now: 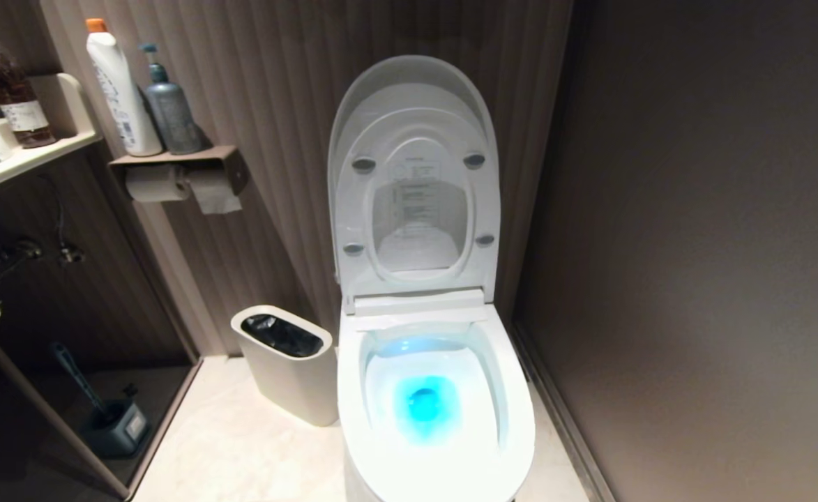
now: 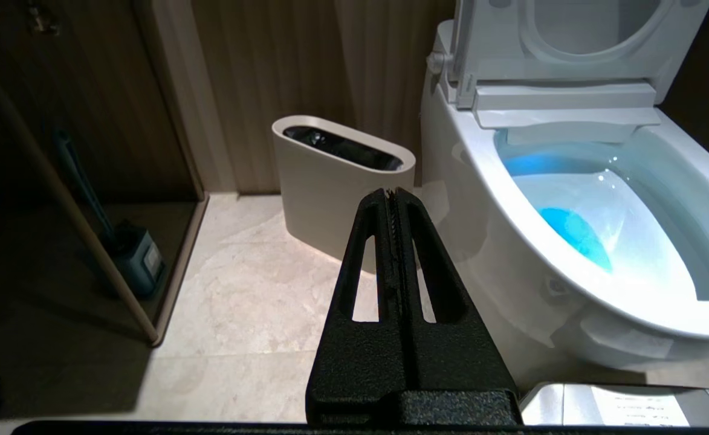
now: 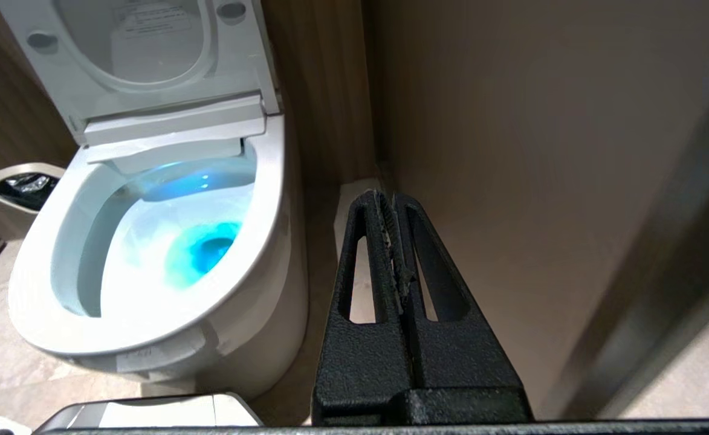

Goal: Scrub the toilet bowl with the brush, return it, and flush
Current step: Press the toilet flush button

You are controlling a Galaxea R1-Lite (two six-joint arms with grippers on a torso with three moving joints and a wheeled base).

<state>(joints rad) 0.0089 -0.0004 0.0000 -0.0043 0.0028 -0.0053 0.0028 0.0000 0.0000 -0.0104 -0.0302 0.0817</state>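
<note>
Task status: not started. The large glossy white oval toilet bowl [image 1: 436, 411] stands directly ahead, seat and lid raised, blue-tinted water inside. My left claw [image 2: 394, 194] and right claw [image 3: 389, 199] are both pressed together and empty, moving low on either side of it. The white-handled brush is not visible; only a dark blue-handled brush in its holder [image 1: 112, 418] stands at left. Fetching, scrubbing, returning and flushing all remain.

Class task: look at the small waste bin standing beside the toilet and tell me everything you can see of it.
The waste bin is a small off-white oval container with smooth, plastic-looking walls. Its open top slants and shows a black liner inside. It stands upright on the pale stone floor, on the robot's left of the toilet, close to the ribbed wall. Whether it touches the toilet cannot be told. Nothing grips it.
</note>
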